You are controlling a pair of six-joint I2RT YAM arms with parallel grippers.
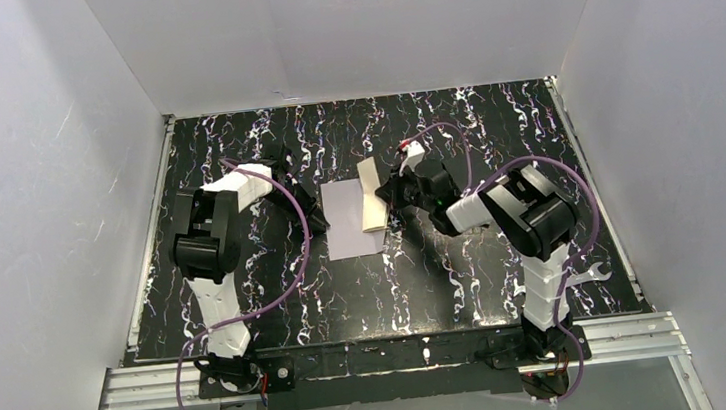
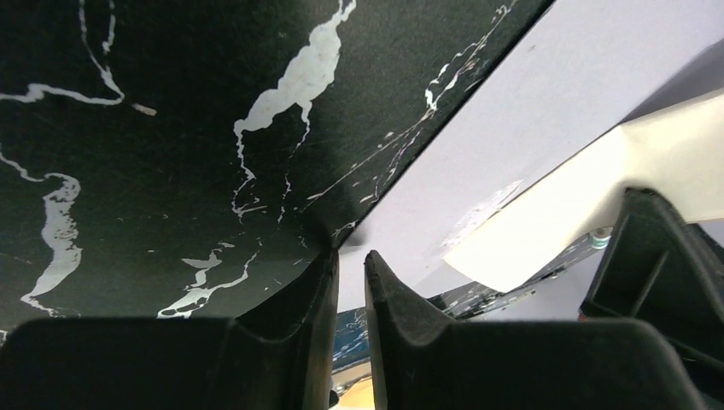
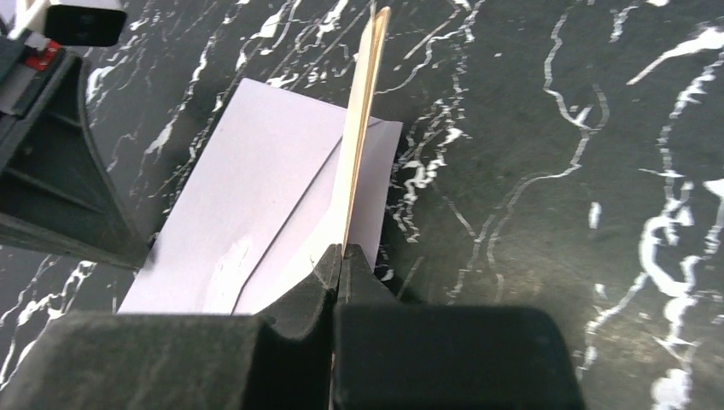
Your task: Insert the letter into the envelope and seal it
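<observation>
White walls (image 1: 342,26) enclose a black marbled bench (image 1: 464,255). The envelope (image 1: 349,224) lies flat near the bench's centre. The letter (image 1: 372,199) stands over the envelope's right edge, and the right wrist view shows it edge-on and upright. The right arm (image 1: 500,207) has its jaws clamped together on the letter's right edge. The left arm (image 1: 211,230) reaches to the envelope's left edge. Its jaws are nearly together with a thin gap, and it cannot be told whether they pinch paper.

Risks, as judged:
- The letter is about as wide as the envelope, so a tilted approach could catch a corner on the mouth and buckle the sheet.
- If the left jaws do not truly pin the envelope, pushing the letter in may slide it across the smooth bench.
- A thin edge grip could let the sheet pivot.

Unclear:
- A diagonal flap line shows on the envelope, but whether the mouth is open is not discernible.
- The left wrist view crops both papers.
</observation>
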